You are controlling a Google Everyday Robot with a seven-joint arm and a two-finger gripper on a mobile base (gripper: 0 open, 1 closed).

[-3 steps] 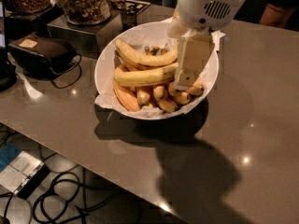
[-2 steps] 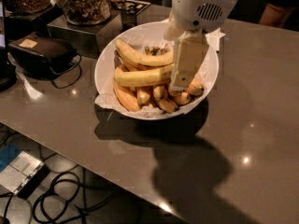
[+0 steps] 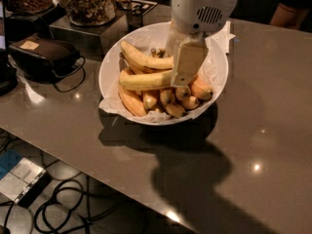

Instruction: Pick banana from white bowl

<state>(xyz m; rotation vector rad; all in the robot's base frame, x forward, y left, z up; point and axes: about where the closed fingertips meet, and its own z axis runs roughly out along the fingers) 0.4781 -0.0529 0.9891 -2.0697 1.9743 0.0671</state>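
Note:
The white bowl (image 3: pixel 109 65), lined with crumpled white paper, stands on the grey table. The banana (image 3: pixel 145 80), long, thick and pale yellow, lies across the bowl's middle, on top of the pile. A slimmer curved banana (image 3: pixel 143 59) lies just behind it. Short orange-yellow bananas (image 3: pixel 165 98) are bunched at the bowl's front. My gripper (image 3: pixel 183 78) hangs from the white arm housing (image 3: pixel 202 6) above the bowl, over the banana's right end, which it covers.
Glass jars of snacks (image 3: pixel 87 3) stand on a metal box behind the bowl at the left. A dark brown pouch with a cable (image 3: pixel 41 55) lies at the far left. The table's front edge runs diagonally, with cables and a device on the floor (image 3: pixel 24 179).
My gripper has moved a little to the left, closer over the banana's right end. The bowl and the bananas have not moved.

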